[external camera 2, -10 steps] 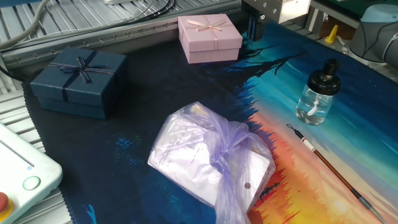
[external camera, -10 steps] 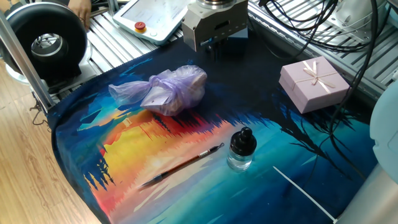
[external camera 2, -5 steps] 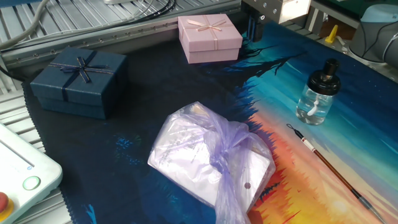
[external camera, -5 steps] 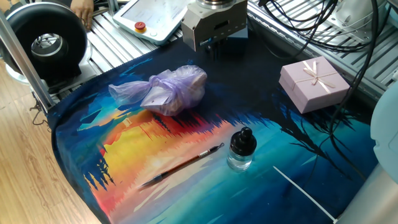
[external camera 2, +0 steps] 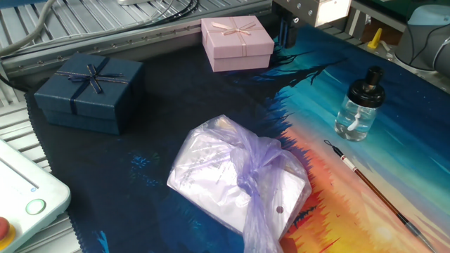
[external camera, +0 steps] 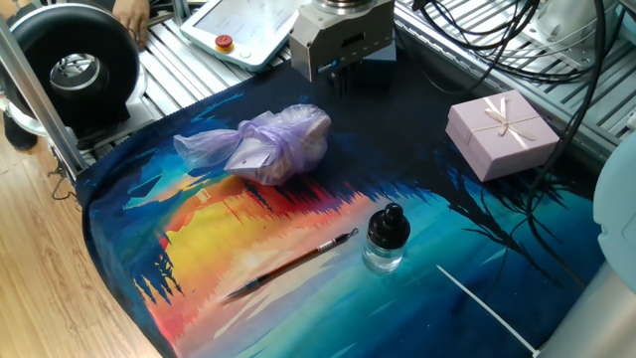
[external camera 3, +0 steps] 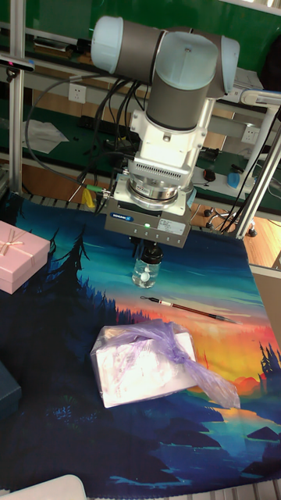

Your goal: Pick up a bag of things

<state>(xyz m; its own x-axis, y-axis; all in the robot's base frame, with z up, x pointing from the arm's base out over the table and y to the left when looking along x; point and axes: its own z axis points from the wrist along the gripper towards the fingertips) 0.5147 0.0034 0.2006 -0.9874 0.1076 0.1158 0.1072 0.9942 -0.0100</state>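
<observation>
The bag of things (external camera: 270, 142) is a knotted, pale lilac plastic bag lying on the painted cloth, its wrinkly tail pointing left. In the other fixed view the bag (external camera 2: 235, 179) fills the near middle. In the tall fixed view the bag (external camera 3: 148, 361) lies low in the frame, below and in front of the arm. My gripper (external camera: 355, 72) hangs above the dark back part of the cloth, well apart from the bag. Its dark fingers are nearly closed with nothing between them. Only its lower edge shows in the other fixed view, gripper (external camera 2: 287, 34).
A pink gift box (external camera: 500, 134) sits to the right and a navy gift box (external camera 2: 90, 91) at the cloth's far side. A glass bottle with a black cap (external camera: 386, 239) and a thin brush (external camera: 293, 264) lie on the colourful part. A teach pendant (external camera: 243, 30) rests beyond the cloth.
</observation>
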